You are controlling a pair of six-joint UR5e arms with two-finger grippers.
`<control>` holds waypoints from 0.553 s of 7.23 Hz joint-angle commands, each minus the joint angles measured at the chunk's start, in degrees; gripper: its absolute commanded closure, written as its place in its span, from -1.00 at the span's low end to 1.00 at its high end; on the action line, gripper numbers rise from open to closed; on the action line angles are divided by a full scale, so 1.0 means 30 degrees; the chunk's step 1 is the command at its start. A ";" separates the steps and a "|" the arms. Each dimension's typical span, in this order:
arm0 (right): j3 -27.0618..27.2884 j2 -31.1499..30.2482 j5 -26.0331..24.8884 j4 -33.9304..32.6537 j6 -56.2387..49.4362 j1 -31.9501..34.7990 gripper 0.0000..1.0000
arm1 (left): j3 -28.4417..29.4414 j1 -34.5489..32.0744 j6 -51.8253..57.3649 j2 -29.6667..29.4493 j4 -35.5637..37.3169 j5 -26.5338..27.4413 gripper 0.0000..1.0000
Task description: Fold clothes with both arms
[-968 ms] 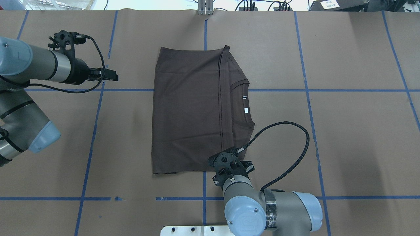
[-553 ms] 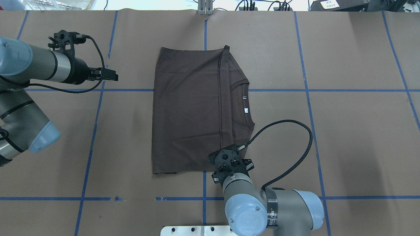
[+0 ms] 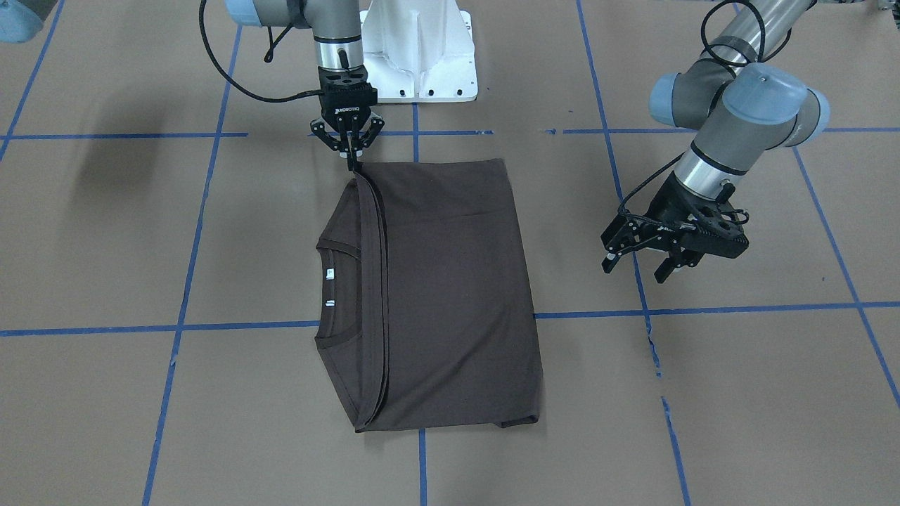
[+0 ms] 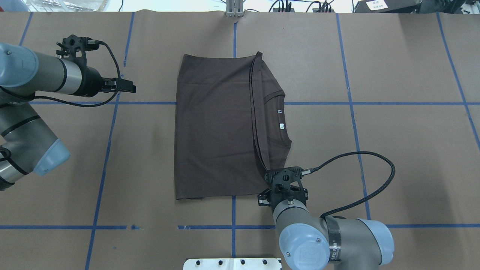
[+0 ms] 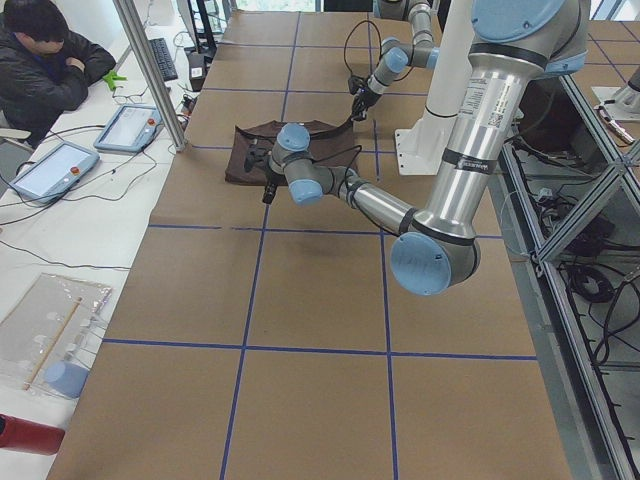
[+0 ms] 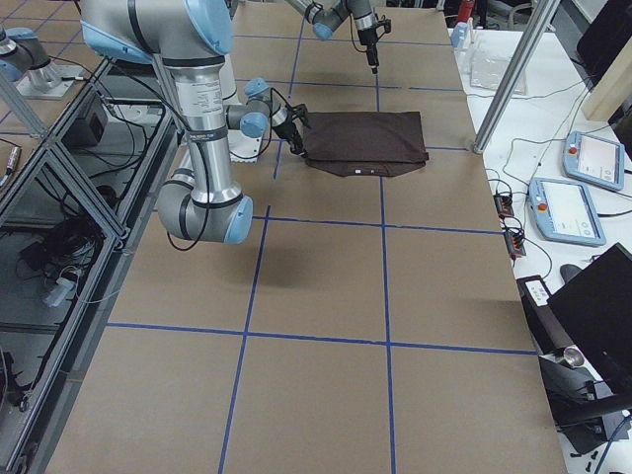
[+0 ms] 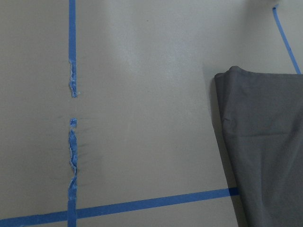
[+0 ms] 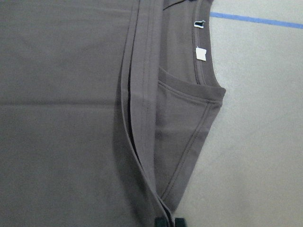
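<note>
The dark grey-brown T-shirt (image 4: 213,127) lies folded flat at the table's middle, hem layers stacked beside the ribbed collar (image 4: 279,123) and white neck tags (image 8: 201,53). My right gripper (image 3: 349,160) points down at the shirt's corner nearest the robot base and is shut on the hem layers there; in the right wrist view its fingertips (image 8: 161,222) pinch that corner, and the hem bends toward them. My left gripper (image 3: 636,266) hovers open over bare table beyond the shirt's folded edge, holding nothing. The left wrist view shows only that edge of the shirt (image 7: 265,142).
The white pedestal (image 3: 422,49) stands just behind the right gripper. Blue tape lines (image 4: 108,150) cross the brown table cover. A metal post (image 4: 234,9) stands at the far edge. A seated person (image 5: 45,60) and teach pendants (image 5: 130,125) are beyond the far edge.
My right gripper has shifted to the right along the shirt's near edge, and the hem corner now curves after it. The left arm has stayed put.
</note>
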 commanded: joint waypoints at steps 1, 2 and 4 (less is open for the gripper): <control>-0.0052 -0.0186 -0.0237 -0.0032 0.2412 -0.0694 0.24 | 0.0000 0.0011 0.0010 -0.0001 -0.0001 0.0008 -1.00; -0.0052 -0.0187 -0.0239 -0.0032 0.2447 -0.0697 0.11 | 0.0029 0.0040 0.0010 -0.0001 -0.0001 0.0008 -1.00; 0.0035 -0.0449 -0.0239 -0.0003 0.2913 -0.0667 0.16 | 0.0029 0.0040 0.0010 -0.0001 -0.0001 0.0007 -1.00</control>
